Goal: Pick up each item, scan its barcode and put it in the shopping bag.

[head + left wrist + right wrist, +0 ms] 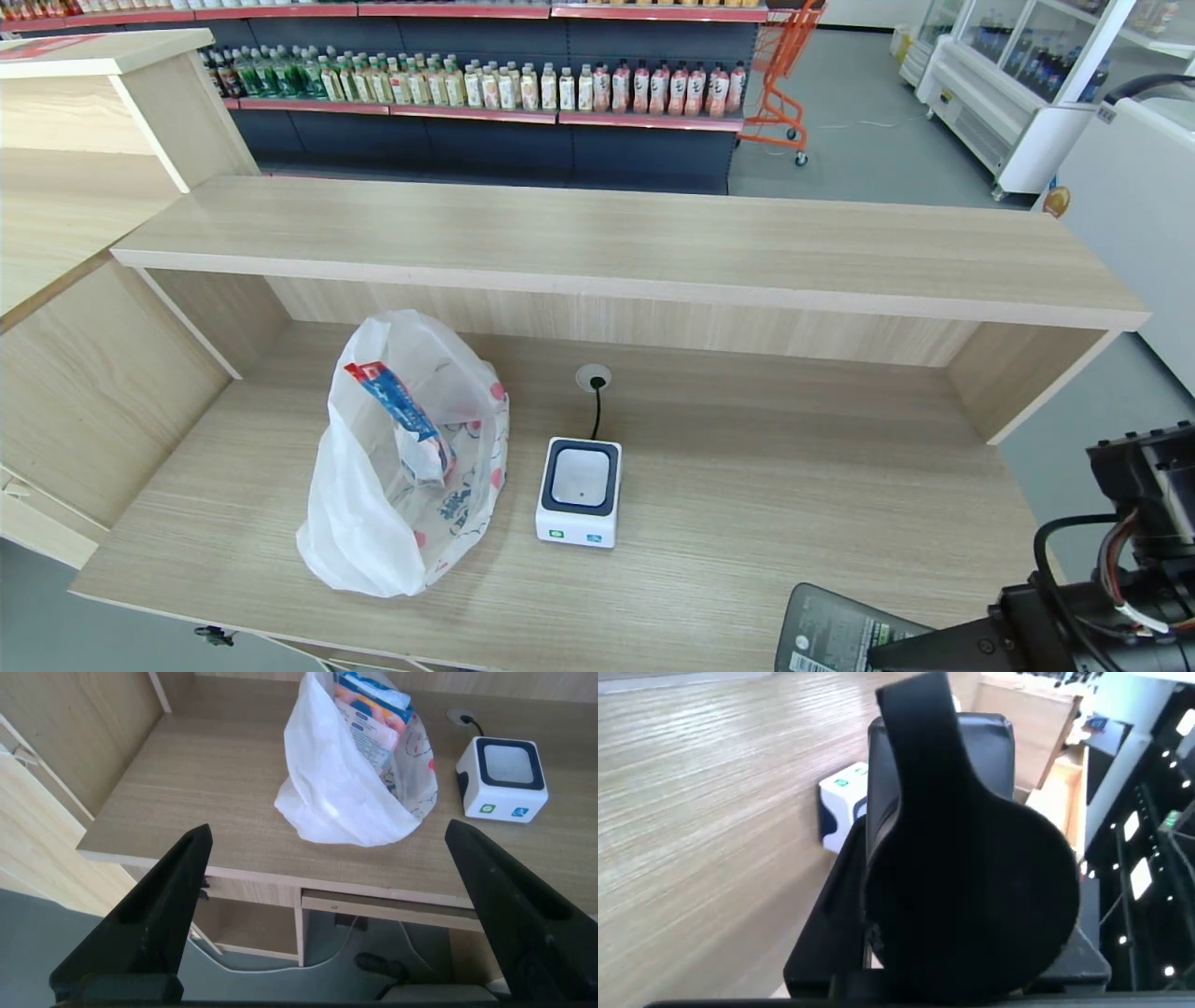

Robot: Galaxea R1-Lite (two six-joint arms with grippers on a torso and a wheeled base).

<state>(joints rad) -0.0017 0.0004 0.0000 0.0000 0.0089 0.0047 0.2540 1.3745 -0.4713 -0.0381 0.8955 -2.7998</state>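
One packet [397,411] in bag [355,532]; right gripper [938,647], lower right, pinches a pack [831,623]. Scanner [580,490] next, I'd guess; left gripper [322,924] spread.

Matt, pale wood-grain laminate on the counter [794,485]; the bag [364,532] is thin, crinkled, translucent white plastic, faintly shiny; the scanner [579,534] smooth white plastic, glossy window; the pack [826,621] dark, smooth

HEAD: high, facing forward-down over counter [747,485], mid-range | LEFT WRIST: off counter's near edge, looking down across it | RIGHT WRIST: low over counter, dark packet [826,625] close before lens | SHARED: scanner [579,490] all three; shopping bag [373,504] head and left wrist
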